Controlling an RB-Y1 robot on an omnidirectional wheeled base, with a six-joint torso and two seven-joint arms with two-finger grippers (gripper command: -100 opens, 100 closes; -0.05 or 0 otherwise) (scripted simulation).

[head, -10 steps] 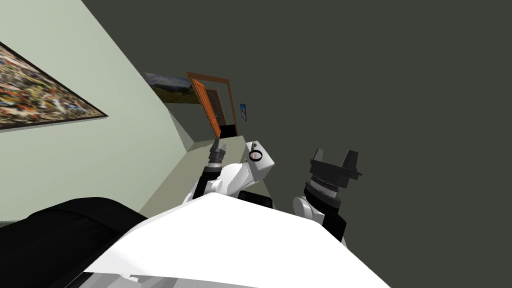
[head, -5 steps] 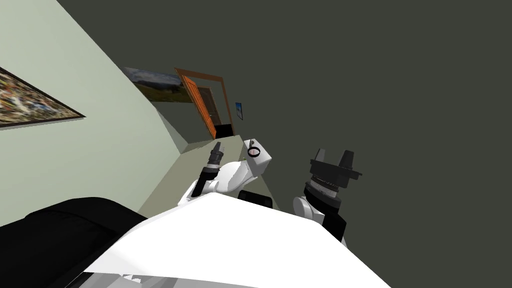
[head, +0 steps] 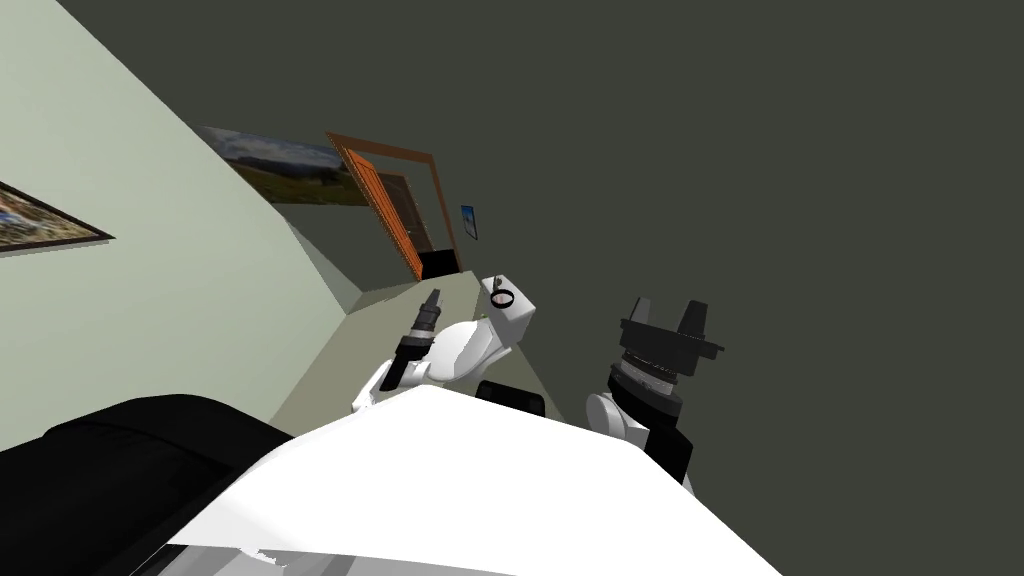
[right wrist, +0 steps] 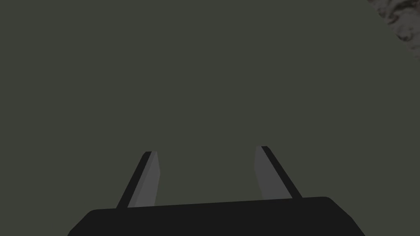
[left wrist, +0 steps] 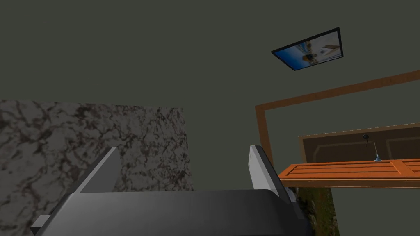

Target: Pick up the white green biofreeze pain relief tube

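My left gripper [head: 431, 303] is held up above the chest, pointing toward the far doorway. In the left wrist view its fingers [left wrist: 258, 166] stand wide apart, so the left gripper [left wrist: 182, 159] is open with nothing between them. My right gripper [head: 668, 316] is raised at the right of the chest, close to a dark grey wall [head: 750, 180]. The right wrist view shows this right gripper [right wrist: 206, 157] open and empty against that same flat dark grey wall [right wrist: 205, 73].
An orange door [head: 385, 205] stands open in a brown frame at the end of a narrow passage, with a black area [head: 438, 263] at its foot. A pale green wall [head: 150, 300] runs along the left. A black part of my own body sits at lower left. A marbled panel [left wrist: 82, 139] lies beyond my left gripper.
The whole head picture has slid left: the wall pictures and the door have moved leftward, so I have turned. Both grippers keep nearly the same pose and stay open.
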